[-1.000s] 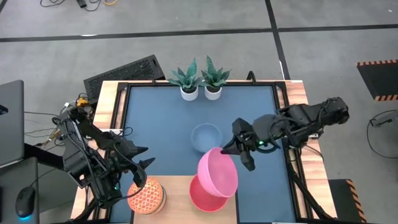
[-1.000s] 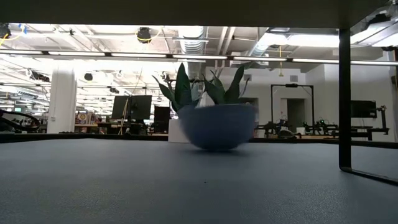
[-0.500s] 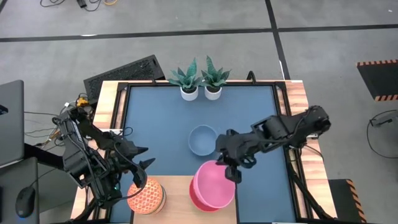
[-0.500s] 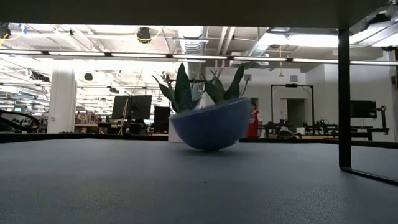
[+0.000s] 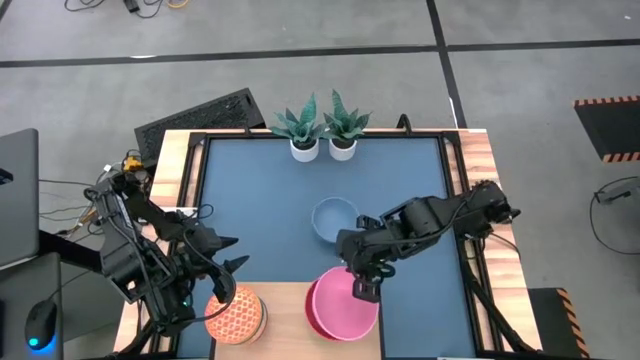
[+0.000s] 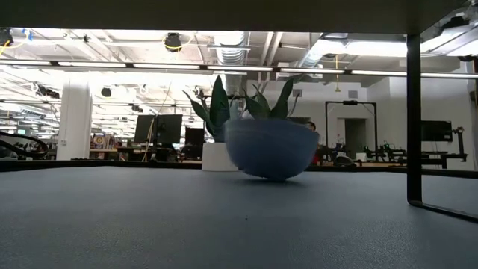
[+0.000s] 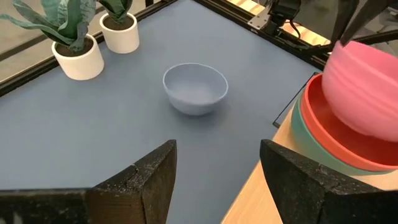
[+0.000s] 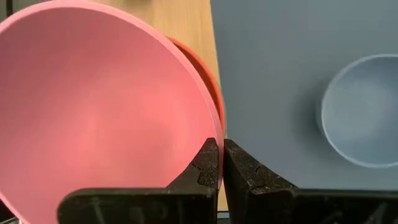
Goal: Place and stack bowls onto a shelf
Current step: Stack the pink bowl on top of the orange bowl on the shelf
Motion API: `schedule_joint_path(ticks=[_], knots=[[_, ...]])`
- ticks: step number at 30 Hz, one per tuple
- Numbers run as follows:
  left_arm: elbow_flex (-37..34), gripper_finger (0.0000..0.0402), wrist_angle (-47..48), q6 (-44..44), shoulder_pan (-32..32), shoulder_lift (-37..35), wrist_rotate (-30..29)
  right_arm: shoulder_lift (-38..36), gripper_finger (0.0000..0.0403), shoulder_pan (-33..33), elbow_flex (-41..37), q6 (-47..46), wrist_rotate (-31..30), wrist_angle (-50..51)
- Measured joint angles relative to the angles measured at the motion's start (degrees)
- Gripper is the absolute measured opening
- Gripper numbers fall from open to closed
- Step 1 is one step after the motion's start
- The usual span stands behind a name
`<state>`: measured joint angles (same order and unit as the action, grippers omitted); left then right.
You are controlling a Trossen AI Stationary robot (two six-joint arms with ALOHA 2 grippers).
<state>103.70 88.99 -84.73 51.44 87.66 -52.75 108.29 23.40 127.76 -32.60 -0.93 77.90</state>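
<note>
A pink bowl (image 5: 340,303) is in my right gripper (image 5: 360,288) over a stack of a red bowl (image 7: 348,146) and a green bowl (image 7: 301,134) on the pale wooden shelf (image 5: 285,312). An orange-red patterned bowl (image 5: 237,318) stands on the shelf's left part. My left gripper (image 5: 228,265) hangs open just above and beyond it, touching nothing. A light blue bowl (image 5: 334,218) rests on its base on the dark blue tabletop, beyond the shelf. My right gripper pinches the pink bowl's rim (image 8: 214,134) on its far-right side, one finger (image 8: 202,168) inside the bowl and one outside. The fingers slant down from the table's far right. The bowl is tilted, its lower part down inside the red bowl.
Two white pots with green plants (image 5: 322,128) stand at the table's far edge. Wooden side rails (image 5: 480,150) and black frame bars border the tabletop. A black post (image 6: 413,119) stands at the right in the low view. Bare tabletop lies left of the light blue bowl.
My right gripper has moved down and toward the table's near-left, carrying the pink bowl from a steep tilt above the stack down into the red bowl. The light blue bowl has rocked and shifted slightly on the tabletop. My left arm has kept still.
</note>
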Motion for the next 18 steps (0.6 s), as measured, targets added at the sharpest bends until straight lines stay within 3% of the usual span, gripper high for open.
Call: schedule_joint_path(ticks=[14,18], knots=[[0.0,0.0215,0.0,-0.07,-0.01,0.0,-0.04,-0.17,0.0028,-0.22,0.07,1.0,1.09,-0.3],[0.0,0.0215,0.0,-0.09,0.0,0.0,-0.06,-0.17,0.0057,-0.36,0.07,0.95,1.09,-0.31]])
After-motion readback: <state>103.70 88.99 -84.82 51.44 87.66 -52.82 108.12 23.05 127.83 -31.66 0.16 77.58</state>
